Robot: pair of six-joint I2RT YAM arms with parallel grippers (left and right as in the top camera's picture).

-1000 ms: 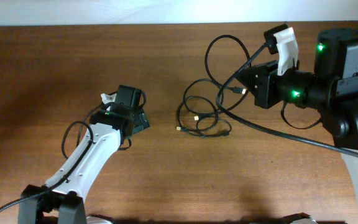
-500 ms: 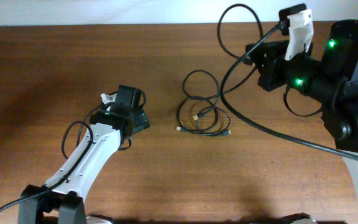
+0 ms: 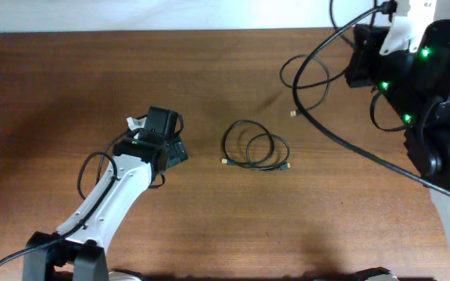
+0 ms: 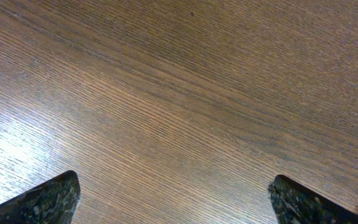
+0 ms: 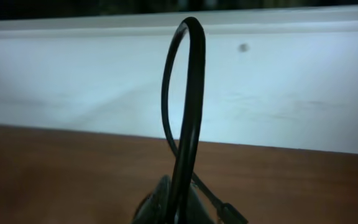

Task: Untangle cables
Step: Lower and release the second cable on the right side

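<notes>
The left tool [image 3: 180, 151] is hovering over bare counter [image 3: 69, 94], fingers wide apart, gripping nothing. Beyond it, the coiled cable [image 3: 255, 148] is lying loose mid-counter. Farthest back, the right tool [image 3: 359, 66] is clamping the lifted cable [image 3: 283, 75]. The 2 are looking separated, so I am judging the best move to be setting the lifted one down well apart from the coil.
</notes>
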